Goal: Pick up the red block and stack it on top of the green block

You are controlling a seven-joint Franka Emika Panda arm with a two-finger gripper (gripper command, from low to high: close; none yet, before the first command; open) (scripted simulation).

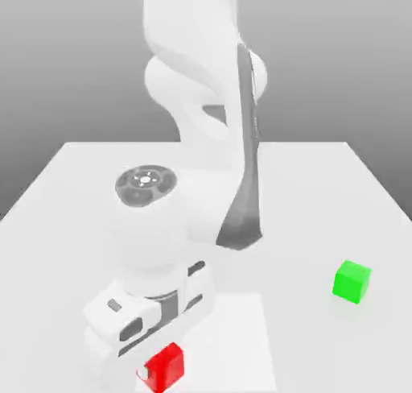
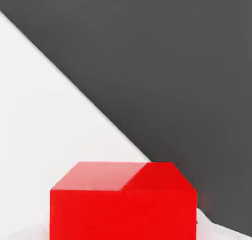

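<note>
The red block (image 1: pixel 166 366) sits on the white table near its front edge, toward the exterior view's left. My gripper (image 1: pixel 153 353) is lowered straight over it, the white hand right above the block and partly covering its far side. In the hand view the red block (image 2: pixel 123 202) looms very close, with its top face and one side showing. The green block (image 1: pixel 352 280) rests alone on the table toward the exterior view's right, well apart from the red block and the gripper.
The arm's base and bent links (image 1: pixel 201 142) rise from the middle of the white table (image 1: pixel 322 198). In the hand view the table edge (image 2: pixel 93 108) runs diagonally just beyond the red block, with dark floor (image 2: pixel 187 62) past it.
</note>
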